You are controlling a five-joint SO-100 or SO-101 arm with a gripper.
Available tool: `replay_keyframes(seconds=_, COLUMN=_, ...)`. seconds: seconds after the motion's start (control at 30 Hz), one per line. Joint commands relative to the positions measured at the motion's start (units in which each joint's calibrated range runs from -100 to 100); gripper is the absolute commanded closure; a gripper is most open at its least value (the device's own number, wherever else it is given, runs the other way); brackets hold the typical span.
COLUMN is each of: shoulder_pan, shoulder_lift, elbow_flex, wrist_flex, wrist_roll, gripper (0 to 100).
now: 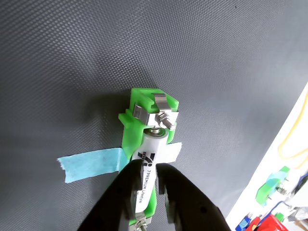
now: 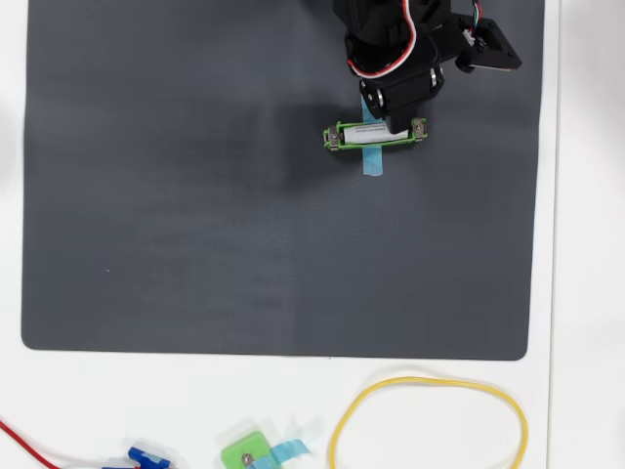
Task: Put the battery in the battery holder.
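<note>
The white battery point(image 1: 148, 166) with dark print lies lengthwise inside the bright-green battery holder point(image 1: 144, 103), its top end against the metal contact. A light-blue tape strip point(image 1: 91, 163) crosses the holder. My black gripper point(image 1: 149, 166) reaches in from the bottom edge of the wrist view, and its two fingers close on the battery's sides at mid-length. From overhead, the gripper point(image 2: 391, 127) covers part of the holder point(image 2: 337, 136), where the battery point(image 2: 361, 136) shows as a white bar; both ends of the holder are in view.
The holder sits on a dark grey mat point(image 2: 195, 195) over a white table. Off the mat's front edge lie a yellow loop point(image 2: 430, 383), a small squarish green piece with blue tape point(image 2: 249, 453), a blue part point(image 2: 146, 457) and a red wire point(image 2: 29, 442).
</note>
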Motion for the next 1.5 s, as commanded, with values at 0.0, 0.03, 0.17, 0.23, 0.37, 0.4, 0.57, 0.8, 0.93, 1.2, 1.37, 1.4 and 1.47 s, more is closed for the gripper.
replay_keyframes(seconds=0.0, shoulder_pan=-0.53, shoulder_lift=0.12, elbow_flex=-2.82, wrist_flex=0.03, wrist_roll=0.29, gripper=100)
replay_keyframes(seconds=0.03, shoulder_pan=-0.53, shoulder_lift=0.12, elbow_flex=-2.82, wrist_flex=0.12, wrist_roll=0.29, gripper=100)
replay_keyframes(seconds=0.17, shoulder_pan=-0.53, shoulder_lift=0.12, elbow_flex=-2.82, wrist_flex=0.21, wrist_roll=0.29, gripper=100)
replay_keyframes(seconds=0.23, shoulder_pan=-0.53, shoulder_lift=0.12, elbow_flex=-2.82, wrist_flex=0.21, wrist_roll=0.29, gripper=100)
replay_keyframes(seconds=0.37, shoulder_pan=-0.53, shoulder_lift=0.2, elbow_flex=-2.91, wrist_flex=0.21, wrist_roll=0.29, gripper=100)
replay_keyframes(seconds=0.4, shoulder_pan=-0.53, shoulder_lift=0.2, elbow_flex=-2.91, wrist_flex=0.21, wrist_roll=0.29, gripper=100)
replay_keyframes(seconds=0.57, shoulder_pan=-0.53, shoulder_lift=0.8, elbow_flex=-3.52, wrist_flex=0.29, wrist_roll=0.29, gripper=100)
replay_keyframes(seconds=0.8, shoulder_pan=-0.53, shoulder_lift=6.09, elbow_flex=-6.87, wrist_flex=5.1, wrist_roll=0.29, gripper=100)
replay_keyframes(seconds=0.93, shoulder_pan=-0.43, shoulder_lift=6.43, elbow_flex=-7.58, wrist_flex=5.28, wrist_roll=0.29, gripper=100)
replay_keyframes(seconds=1.2, shoulder_pan=-0.43, shoulder_lift=6.09, elbow_flex=-6.87, wrist_flex=4.84, wrist_roll=0.29, gripper=100)
replay_keyframes(seconds=1.37, shoulder_pan=-0.53, shoulder_lift=6.0, elbow_flex=-7.05, wrist_flex=4.49, wrist_roll=0.34, gripper=100)
replay_keyframes(seconds=1.4, shoulder_pan=-0.33, shoulder_lift=6.0, elbow_flex=-6.78, wrist_flex=2.65, wrist_roll=0.34, gripper=100)
replay_keyframes(seconds=1.47, shoulder_pan=-0.02, shoulder_lift=6.0, elbow_flex=-6.78, wrist_flex=0.56, wrist_roll=0.34, gripper=100)
